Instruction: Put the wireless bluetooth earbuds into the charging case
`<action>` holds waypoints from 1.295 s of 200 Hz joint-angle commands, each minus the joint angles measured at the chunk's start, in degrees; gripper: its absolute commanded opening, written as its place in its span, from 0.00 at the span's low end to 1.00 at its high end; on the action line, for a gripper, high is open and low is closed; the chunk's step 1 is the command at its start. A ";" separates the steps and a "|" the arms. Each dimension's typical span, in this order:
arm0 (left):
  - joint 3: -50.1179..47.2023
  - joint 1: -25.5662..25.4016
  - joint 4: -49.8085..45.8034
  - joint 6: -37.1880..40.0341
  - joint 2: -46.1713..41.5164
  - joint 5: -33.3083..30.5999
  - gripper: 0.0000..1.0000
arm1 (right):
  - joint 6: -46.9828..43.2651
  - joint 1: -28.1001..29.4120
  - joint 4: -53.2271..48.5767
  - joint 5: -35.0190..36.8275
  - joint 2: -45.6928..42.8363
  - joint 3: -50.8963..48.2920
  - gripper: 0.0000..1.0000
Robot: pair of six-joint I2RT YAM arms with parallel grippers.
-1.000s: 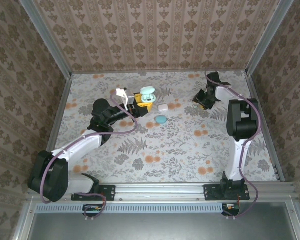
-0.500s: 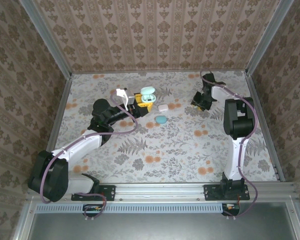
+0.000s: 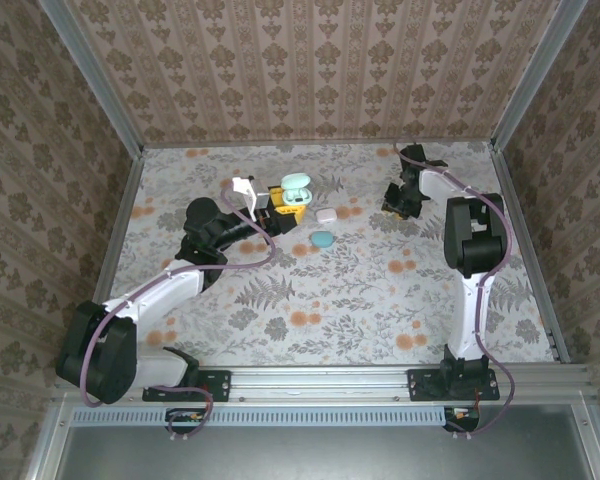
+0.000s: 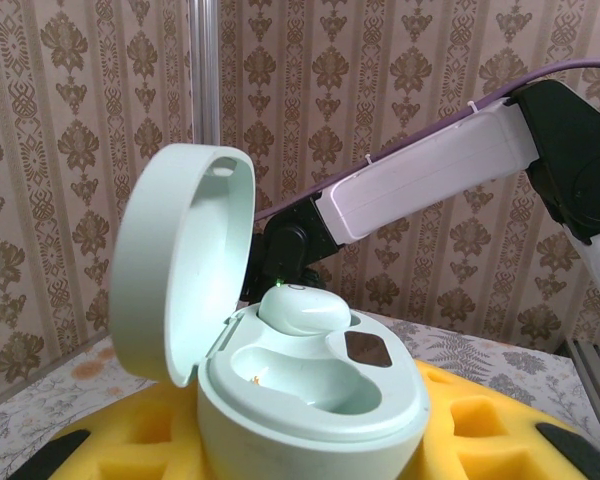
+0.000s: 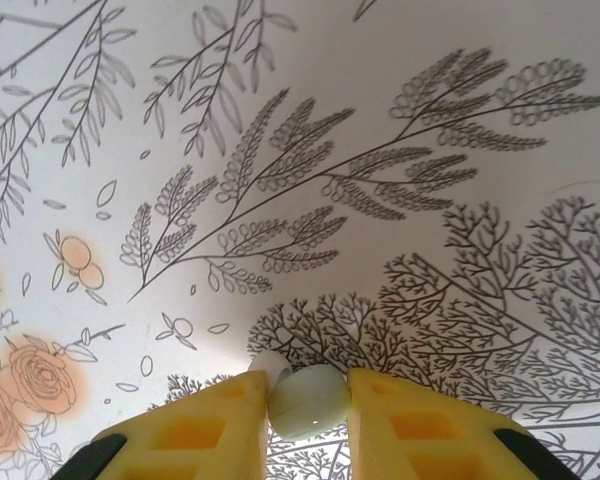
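Toward 1 o'clock on the flowered table (image 3: 330,300), the right gripper (image 3: 398,196) has just finished closing. A second ago its jaws stood wider and the wrist sat slightly further toward 3 o'clock. Now its yellow fingers (image 5: 200,430) press from both sides on the loose earbud (image 5: 302,408), a pale teal nub low against the tabletop. The pinch looks square, with a whitish tip poking out at the bud's 10 o'clock.

At about 11 o'clock on the table, nothing has moved. The left gripper (image 3: 285,203) keeps its grip on the charging case (image 3: 296,185), holding it upright with the lid (image 4: 180,270) swung back. From its wrist camera, the seated earbud (image 4: 302,310) already rests in the far socket, while the empty socket (image 4: 315,385) in front waits open. A white case (image 3: 326,214) and a teal case (image 3: 322,239) lie on the table between the two arms, nearer the left gripper.

So the pickup seems made, and half the job is left. The likely next move is a lift and a carry toward 9 o'clock to the open case. A bud that small could twist between the pads, so it would need to line up with the socket before going in.
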 commanded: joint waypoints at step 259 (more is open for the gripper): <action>-1.17 0.43 -3.30 3.12 -6.60 -1.29 0.26 | -5.93 20.24 -9.03 -10.91 -25.04 -27.51 0.35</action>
